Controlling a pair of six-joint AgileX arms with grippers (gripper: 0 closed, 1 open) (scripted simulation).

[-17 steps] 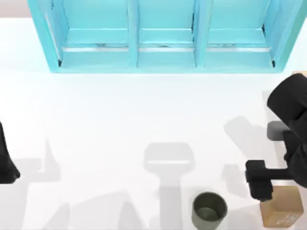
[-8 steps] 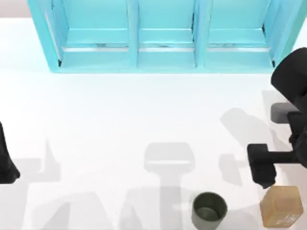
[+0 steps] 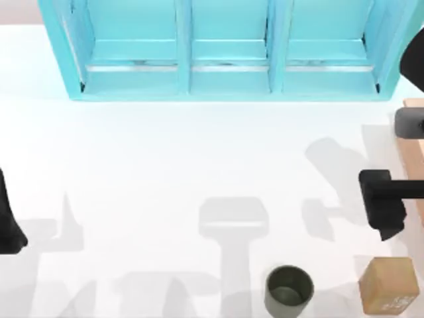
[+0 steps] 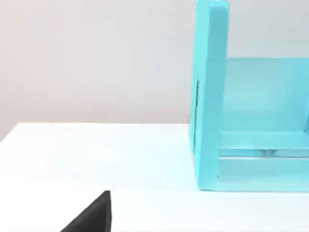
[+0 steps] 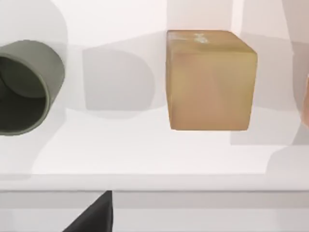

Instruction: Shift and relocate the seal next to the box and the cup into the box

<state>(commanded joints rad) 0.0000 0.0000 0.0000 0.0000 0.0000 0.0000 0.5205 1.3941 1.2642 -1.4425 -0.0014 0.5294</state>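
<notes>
While the cup (image 3: 289,291) stands upright and empty at the table's (image 3: 165,165) near edge, the seal (image 3: 388,286) sits apart to its right. Right gripper (image 3: 384,212) hovers just beyond the seal, holding nothing; its finger spread I cannot tell.

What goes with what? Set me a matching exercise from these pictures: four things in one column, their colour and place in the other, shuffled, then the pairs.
Things:
1. seal
2. cup
3. shelf cabinet
4. right tool

Colour and place:
A. turquoise, along the table's far side
B. dark olive-grey, at the near edge, right of the middle
C. tan, by the near right corner
D. black, at the right side, just beyond the wooden block

Pairs: 1-C, 2-B, 3-A, 4-D.

The left arm sits parked at the table's left edge.
</notes>
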